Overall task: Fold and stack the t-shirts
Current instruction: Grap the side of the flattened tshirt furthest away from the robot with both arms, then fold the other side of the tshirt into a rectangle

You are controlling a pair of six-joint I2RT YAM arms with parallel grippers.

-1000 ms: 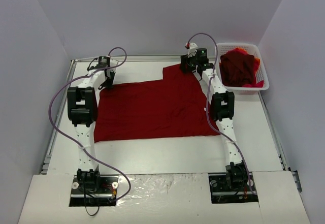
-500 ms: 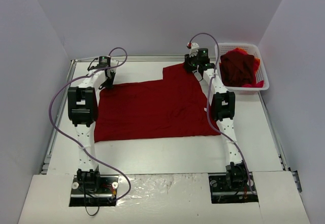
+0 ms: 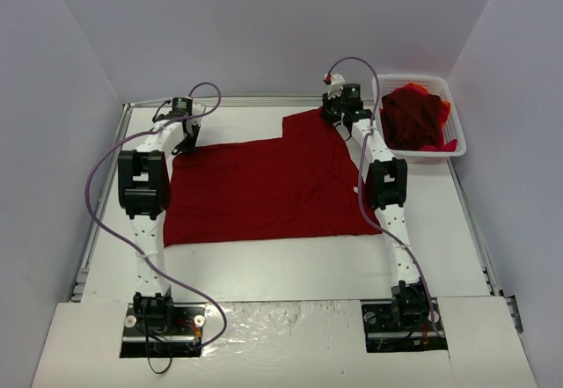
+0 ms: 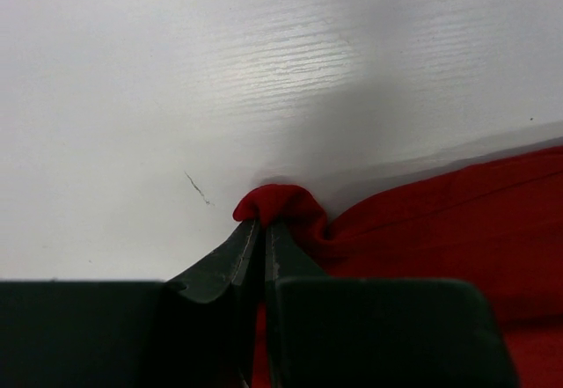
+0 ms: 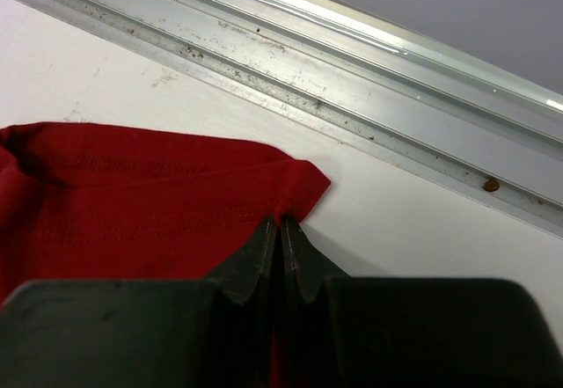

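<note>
Two far corners of the dark-red cloth t-shirt point(image 3: 264, 186) are pinched tight — left gripper point(image 4: 262, 223), right gripper point(image 5: 280, 223) — so lift evenly, edge taut.

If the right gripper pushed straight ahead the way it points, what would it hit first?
Shut on the t-shirt corner, the right gripper faces bare table, then probably the metal rail; depth is unclear.

I see a white mesh basket point(image 3: 413, 77) just right of my right fingers point(image 5: 255, 260), a metal rail point(image 5: 352, 89) just beyond them.
</note>
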